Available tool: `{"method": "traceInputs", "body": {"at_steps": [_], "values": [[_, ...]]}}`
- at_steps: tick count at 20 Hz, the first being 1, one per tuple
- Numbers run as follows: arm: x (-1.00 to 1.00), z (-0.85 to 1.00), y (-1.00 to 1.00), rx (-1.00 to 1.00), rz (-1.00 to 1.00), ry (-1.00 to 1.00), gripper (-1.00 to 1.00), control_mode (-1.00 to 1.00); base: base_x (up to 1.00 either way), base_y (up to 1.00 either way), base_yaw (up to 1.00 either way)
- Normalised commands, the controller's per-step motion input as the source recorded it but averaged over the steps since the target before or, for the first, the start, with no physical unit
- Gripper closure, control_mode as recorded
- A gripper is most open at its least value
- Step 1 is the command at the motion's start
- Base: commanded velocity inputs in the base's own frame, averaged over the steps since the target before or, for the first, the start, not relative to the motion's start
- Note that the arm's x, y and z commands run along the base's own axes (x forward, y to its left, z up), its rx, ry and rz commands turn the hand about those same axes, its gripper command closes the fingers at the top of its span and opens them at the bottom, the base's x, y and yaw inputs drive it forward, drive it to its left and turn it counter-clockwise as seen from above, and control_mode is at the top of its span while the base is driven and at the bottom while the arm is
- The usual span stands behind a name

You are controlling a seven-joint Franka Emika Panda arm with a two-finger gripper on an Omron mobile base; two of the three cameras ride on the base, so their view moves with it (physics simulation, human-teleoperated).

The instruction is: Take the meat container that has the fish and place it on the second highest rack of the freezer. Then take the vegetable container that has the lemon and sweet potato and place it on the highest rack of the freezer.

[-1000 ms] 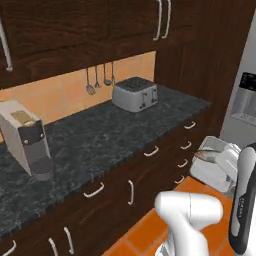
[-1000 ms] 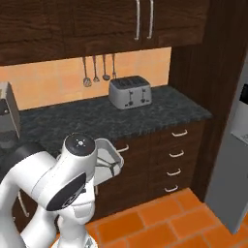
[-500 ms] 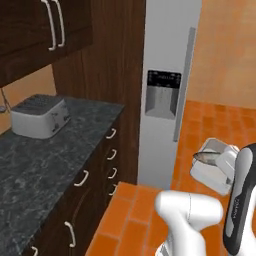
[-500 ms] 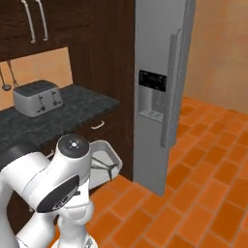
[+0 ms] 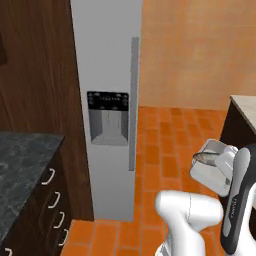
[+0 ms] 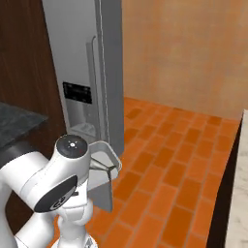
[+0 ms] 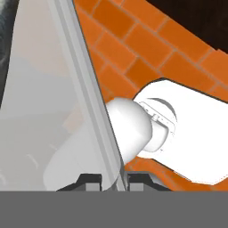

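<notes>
1. The pincer (image 7: 113,178) is seen in the hand view closed on the thin wall of a clear container (image 7: 53,111), one dark tip on each side of the rim; the container is thus held and carried clear of any surface.
2. In the left base view the container (image 5: 212,167) is held up at the right, beside the upright white forearm, and a slim grey fish (image 5: 206,157) can be made out lying in it. In the right base view the same container (image 6: 99,167) shows just beyond the arm's rounded joint.
3. The step in hand is judged to be the first one: the container with the fish is being brought to the freezer (image 5: 107,100), and nothing has yet been placed on a rack.
4. The freezer door is shut, with its long upright handle (image 5: 133,102) and a dark dispenser panel (image 5: 107,117) facing the robot. The racks inside cannot be seen.
5. The next move is judged to call for access to the inside, since the second rack from the top cannot be reached with the door closed and the pincer already occupied; the container would have to be kept level so the fish does not slide.
6. The lemon and sweet potato container is not to be made out here.
7. To the left of the freezer a dark stone bench (image 5: 22,165) stands over dark wooden drawers (image 5: 50,210). An orange tiled floor (image 6: 179,145) stretches to a far orange wall (image 6: 193,53), and a pale bench edge (image 6: 240,193) is seen at the right.
</notes>
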Motion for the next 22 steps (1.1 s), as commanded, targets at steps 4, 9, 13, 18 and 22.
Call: {"method": "traceInputs", "body": {"at_steps": [4, 9, 13, 18, 22], "values": [[0.0, 0.0, 0.0, 0.0, 0.0, 0.0, 1.0, 1.0, 1.0, -0.93, -0.22], [0.0, 0.0, 0.0, 0.0, 0.0, 0.0, 1.0, 1.0, 1.0, -0.86, -0.16], [0.0, 0.0, 0.0, 0.0, 0.0, 0.0, 1.0, 1.0, 1.0, -0.74, -0.15], [0.0, 0.0, 0.0, 0.0, 0.0, 0.0, 1.0, 1.0, 1.0, -0.13, -0.01], [0.0, 0.0, 0.0, 0.0, 0.0, 0.0, 1.0, 1.0, 1.0, -0.12, 0.0]]}}
